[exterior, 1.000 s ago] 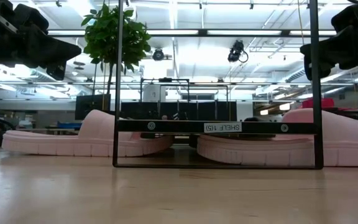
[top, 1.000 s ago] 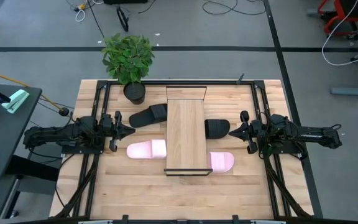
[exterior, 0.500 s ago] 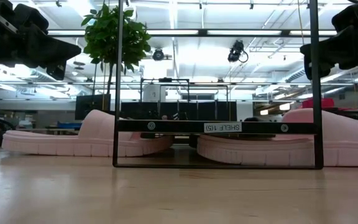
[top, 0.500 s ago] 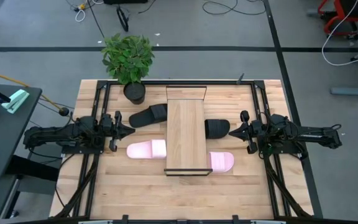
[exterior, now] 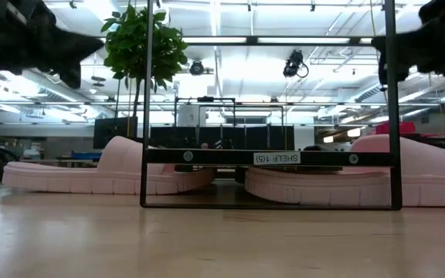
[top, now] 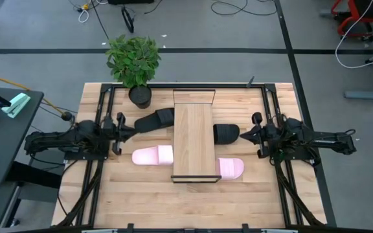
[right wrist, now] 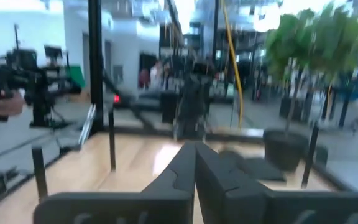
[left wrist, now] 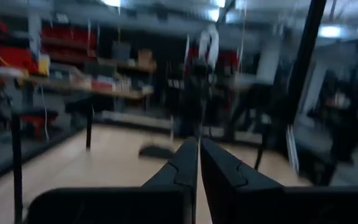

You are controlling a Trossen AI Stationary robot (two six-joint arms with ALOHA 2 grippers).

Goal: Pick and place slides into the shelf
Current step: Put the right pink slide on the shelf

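The shelf [top: 193,141], a long light-wood rack with black edging, stands mid-table; the low view shows its black frame [exterior: 269,157]. Two black slides [top: 154,120] [top: 225,134] and two pale pink slides [top: 152,155] [top: 230,168] lie flat on the table. Each has one end under the shelf's top board. My left gripper [top: 133,129] [left wrist: 199,149] hovers shut beside the left black slide. My right gripper [top: 241,135] [right wrist: 195,152] hovers shut beside the right black slide. In the low view both grippers [exterior: 91,46] [exterior: 381,54] are high above the pink slides [exterior: 107,174] [exterior: 361,177].
A potted plant [top: 135,61] stands at the table's far edge, left of the shelf's far end and just behind the left black slide. Black rails [top: 102,110] [top: 277,107] run along the table's left and right sides. Bare wood [top: 193,207] lies between the shelf and the near edge.
Both grippers have risen a little above the table and stayed shut. The left one has also drifted slightly toward the far edge. The slides and the shelf have not moved.
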